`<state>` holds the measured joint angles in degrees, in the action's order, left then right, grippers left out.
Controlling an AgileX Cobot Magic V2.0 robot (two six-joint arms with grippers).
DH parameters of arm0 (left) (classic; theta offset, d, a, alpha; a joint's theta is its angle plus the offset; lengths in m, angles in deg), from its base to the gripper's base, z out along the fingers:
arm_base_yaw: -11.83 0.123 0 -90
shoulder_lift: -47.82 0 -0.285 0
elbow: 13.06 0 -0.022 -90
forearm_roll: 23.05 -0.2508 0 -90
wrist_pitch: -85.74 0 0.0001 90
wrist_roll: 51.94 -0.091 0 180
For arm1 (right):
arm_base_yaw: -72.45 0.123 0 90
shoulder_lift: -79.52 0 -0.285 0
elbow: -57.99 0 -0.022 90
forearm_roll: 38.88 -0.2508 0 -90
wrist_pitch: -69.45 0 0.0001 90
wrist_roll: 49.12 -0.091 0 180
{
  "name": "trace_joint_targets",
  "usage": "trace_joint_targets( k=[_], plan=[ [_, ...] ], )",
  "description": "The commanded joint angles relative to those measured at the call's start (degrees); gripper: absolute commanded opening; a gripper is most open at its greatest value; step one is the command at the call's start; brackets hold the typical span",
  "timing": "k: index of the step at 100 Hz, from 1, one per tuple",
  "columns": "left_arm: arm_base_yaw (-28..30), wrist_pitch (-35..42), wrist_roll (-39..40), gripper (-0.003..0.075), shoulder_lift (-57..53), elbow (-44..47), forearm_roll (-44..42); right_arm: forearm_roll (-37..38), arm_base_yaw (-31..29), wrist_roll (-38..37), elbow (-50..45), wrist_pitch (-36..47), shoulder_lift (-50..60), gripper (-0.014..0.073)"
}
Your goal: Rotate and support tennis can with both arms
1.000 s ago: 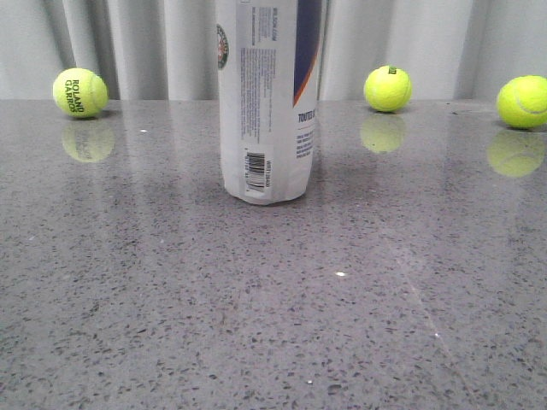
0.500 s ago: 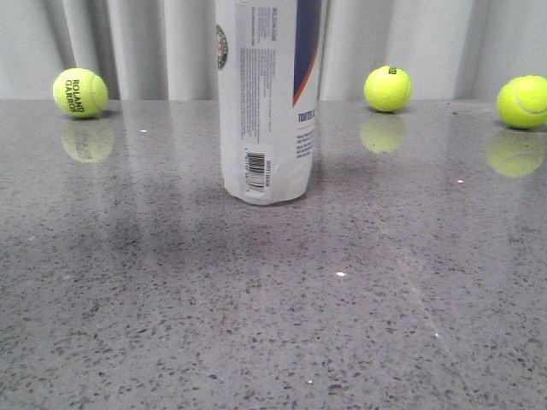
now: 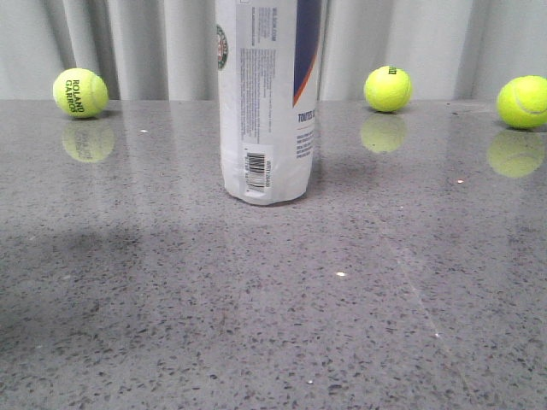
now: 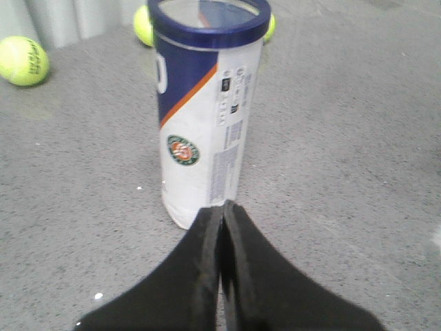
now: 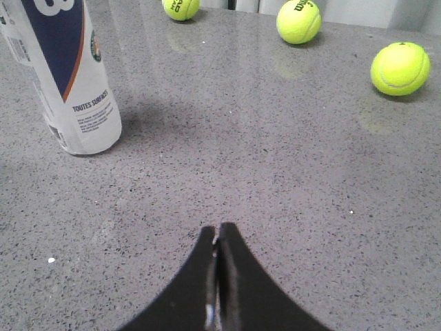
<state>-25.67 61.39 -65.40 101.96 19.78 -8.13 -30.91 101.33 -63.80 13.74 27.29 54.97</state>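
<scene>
Fingers point(image 4: 222, 214) of your left gripper point(image 4: 222, 210) are pressed together, just in front of the tennis can point(image 3: 269, 102) without gripping it; fingers point(image 5: 219, 234) of your right gripper point(image 5: 218, 231) are likewise together, well apart from the can. You see the can standing upright mid-desk point(image 3: 273, 325), navy rim up. Three tennis balls point(image 3: 80, 92) point(image 3: 387, 88) point(image 3: 522, 102) lie along the far edge.
</scene>
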Motion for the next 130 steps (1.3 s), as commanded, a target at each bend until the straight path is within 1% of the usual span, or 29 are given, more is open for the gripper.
trace_joint_targets(
  k=[1,12,28,45,57,74,91,100,110,121,130],
  plan=[
    [-0.39,8.87,0.50,-0.0020,-3.80,3.25,0.21,0.98,-0.25,-0.13,1.31,4.35,-0.66,-0.0067],
    [-0.39,12.93,0.50,-0.0020,-7.54,8.82,0.07,0.98,-0.25,-0.13,1.31,4.35,-0.66,-0.0067],
    [-0.39,21.40,0.50,-0.0020,-10.94,16.60,0.07,0.98,-0.25,-0.13,1.31,4.35,-0.66,-0.0067],
    [0.01,33.68,0.50,-0.0020,-11.74,24.19,0.07,0.98,-0.25,-0.13,1.31,4.35,-0.66,-0.0067],
    [2.45,40.34,0.50,-0.0020,-12.32,28.04,-2.40,0.98,-0.25,-0.13,1.31,4.35,-0.66,-0.0067],
    [7.90,40.12,0.50,-0.0020,-16.59,30.63,-3.01,0.98,-0.25,-0.13,1.31,4.35,-0.66,-0.0067],
    [16.73,39.78,0.75,-0.0020,-21.40,32.81,-5.55,0.98,-0.25,-0.13,1.31,4.35,-0.66,-0.0067],
    [20.46,39.39,0.75,-0.0020,-24.50,34.26,-5.96,0.98,-0.25,-0.13,1.31,4.35,-0.66,-0.0067],
    [24.71,37.61,1.04,-0.0020,-27.84,35.88,-6.25,0.98,-0.25,-0.13,1.31,4.35,-0.66,-0.0067],
    [28.64,33.84,5.94,-0.0020,-31.44,37.53,-9.40,0.98,-0.25,-0.13,1.31,4.35,-0.66,-0.0067],
    [32.05,30.44,6.70,-0.0020,-34.16,38.75,-10.25,0.98,-0.25,-0.13,1.31,4.35,-0.66,-0.0067]
  ],
)
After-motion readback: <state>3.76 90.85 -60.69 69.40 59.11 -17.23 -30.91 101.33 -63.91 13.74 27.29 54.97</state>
